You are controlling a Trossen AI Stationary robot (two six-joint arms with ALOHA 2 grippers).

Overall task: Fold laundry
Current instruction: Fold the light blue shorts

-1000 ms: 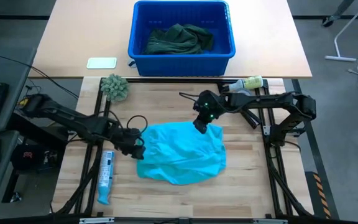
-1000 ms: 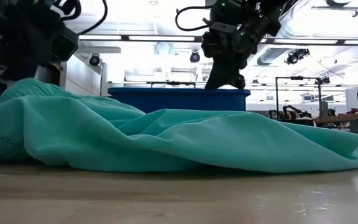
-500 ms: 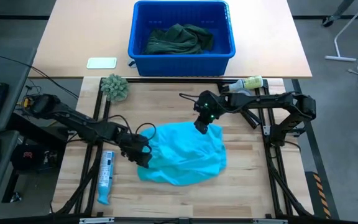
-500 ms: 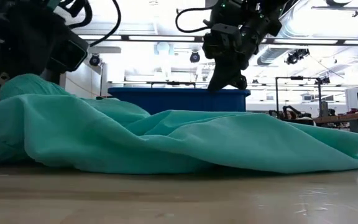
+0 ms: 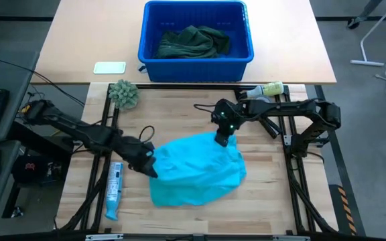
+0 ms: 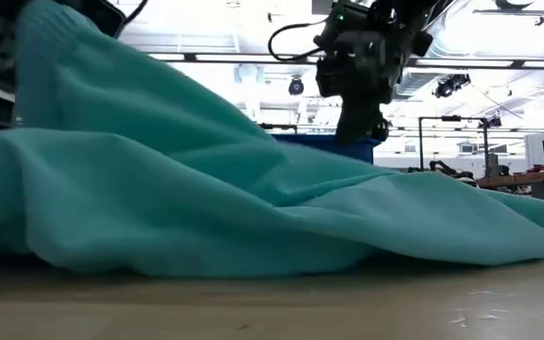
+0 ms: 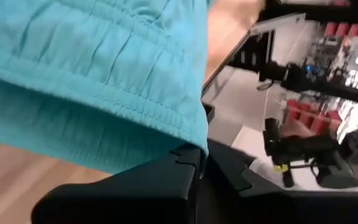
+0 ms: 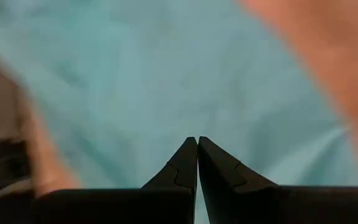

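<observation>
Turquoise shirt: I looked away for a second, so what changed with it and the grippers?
The left gripper shut on the shirt hem and lifted that edge, bunching it rightward. The right gripper, shut, shifted slightly over the shirt's far edge. Bin, ball and tube stayed put.

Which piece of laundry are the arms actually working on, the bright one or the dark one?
The bright turquoise shirt spread on the wooden table. The left gripper has pinched its edge. The dark green garment lies untouched in the blue bin.
</observation>
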